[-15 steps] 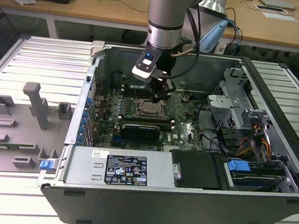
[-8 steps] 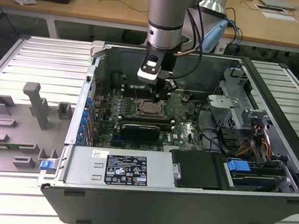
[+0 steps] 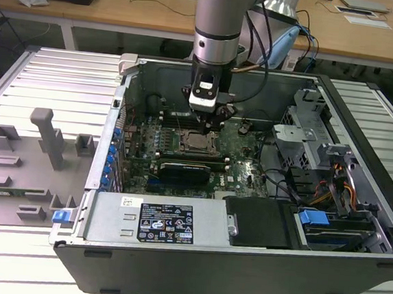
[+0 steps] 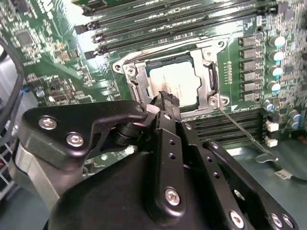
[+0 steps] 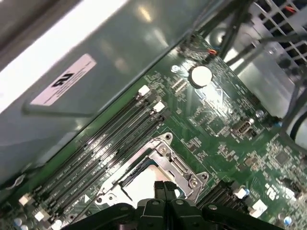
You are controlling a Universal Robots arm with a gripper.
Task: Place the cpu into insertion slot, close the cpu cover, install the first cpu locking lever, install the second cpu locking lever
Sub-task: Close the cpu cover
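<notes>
The cpu [image 4: 178, 82] lies flat in the insertion slot [image 4: 128, 72], its silvery top showing through the cut-out of the cpu cover [image 4: 210, 79]. The cover looks lowered around the chip. A thin wire locking lever [image 4: 240, 126] sticks out from one socket corner, slanting over the memory slots. My gripper [image 4: 168, 99] hovers just at the socket's edge with its black fingers together and nothing between them. In the first wrist view the gripper [image 5: 165, 187] sits over the cpu [image 5: 139, 186]. In the exterior view the gripper [image 3: 203, 128] hangs right above the socket [image 3: 195, 144].
Long black memory slots [image 4: 182, 17] flank the socket on both sides. The open computer case [image 3: 241, 261] walls in the motherboard, with a power supply [image 3: 169, 220], drive bays and cables [image 3: 330, 193] at the exterior view's right. A grey fixture tray [image 3: 29, 167] lies outside at the exterior view's left.
</notes>
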